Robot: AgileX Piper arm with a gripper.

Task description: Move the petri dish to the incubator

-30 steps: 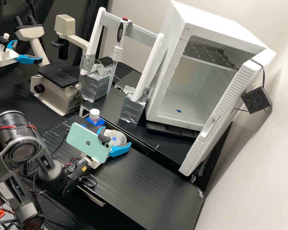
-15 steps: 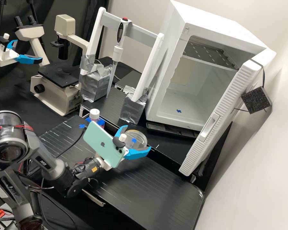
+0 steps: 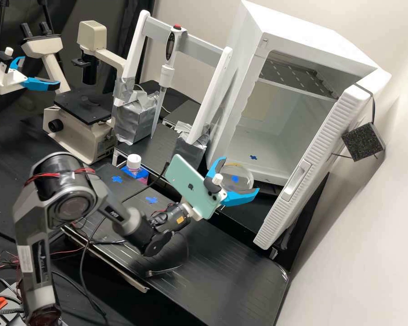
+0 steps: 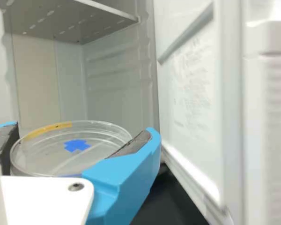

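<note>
My gripper (image 3: 239, 174) is shut on the clear petri dish (image 3: 243, 182), its blue fingers on either side of the rim. The dish hangs above the dark gap before the incubator (image 3: 233, 90), near its open front and still outside. In the wrist view the gripper (image 4: 83, 129) holds the dish (image 4: 47, 152) roughly level; the dish bears a blue cross mark and a yellow strip on its rim. Behind it is the white interior of the incubator (image 4: 114, 89), whose floor carries a blue cross in the high view.
The incubator door (image 3: 310, 158) stands swung open on the right, beside the dish's side of the opening. A perforated shelf (image 3: 294, 77) spans the upper chamber. A pipette stand (image 3: 213, 97) with a pipette (image 3: 165, 77), a capped bottle (image 3: 133, 163) and a microscope (image 3: 79, 131) are farther left.
My gripper has carried the dish rightward and somewhat up in the high view, from beside the bottle to before the incubator. Two blue crosses on the bench have come into sight behind the arm.
</note>
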